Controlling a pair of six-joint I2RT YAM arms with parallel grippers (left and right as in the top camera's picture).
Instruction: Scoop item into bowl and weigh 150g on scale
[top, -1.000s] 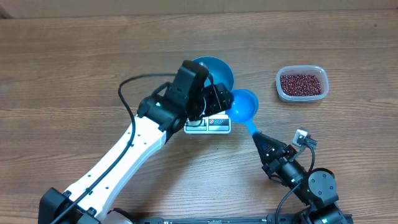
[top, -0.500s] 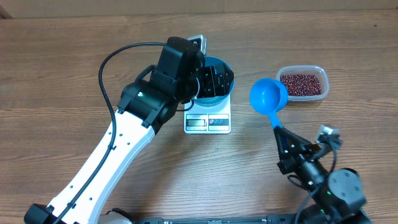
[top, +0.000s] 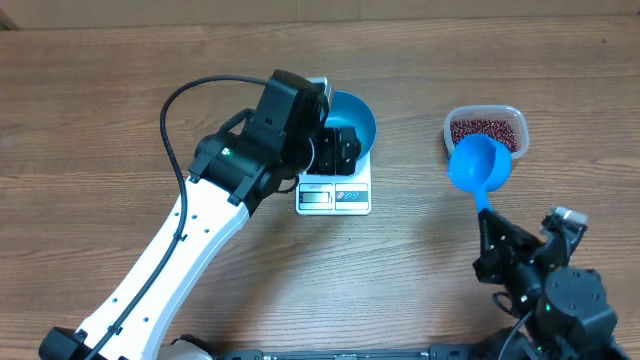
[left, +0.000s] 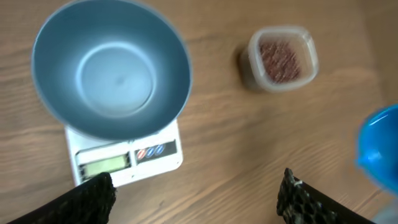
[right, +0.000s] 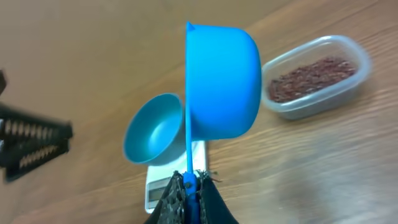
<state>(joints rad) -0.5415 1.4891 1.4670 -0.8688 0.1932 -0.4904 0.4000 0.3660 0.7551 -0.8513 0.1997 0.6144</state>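
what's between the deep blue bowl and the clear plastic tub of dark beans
Bare wooden tabletop separates blue bowl and clear tub, shown in the overhead view.

bowl (left: 111, 68) blue, plain, ahead of black ribbed left fingers (left: 93, 196). scale (left: 171, 134) white; label strip (left: 154, 150) with red and blue marks. beans (left: 281, 57) dark red-brown, tub (left: 252, 59) clear. scoop (right: 221, 81) bright blue, above black right fingers (right: 173, 204). table (top: 100, 100) brown wood-grain.

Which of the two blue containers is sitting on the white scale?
The bigger, handleless bowl sits on the scale; the smaller scoop, gripped by its handle, hangs near the bean tub.
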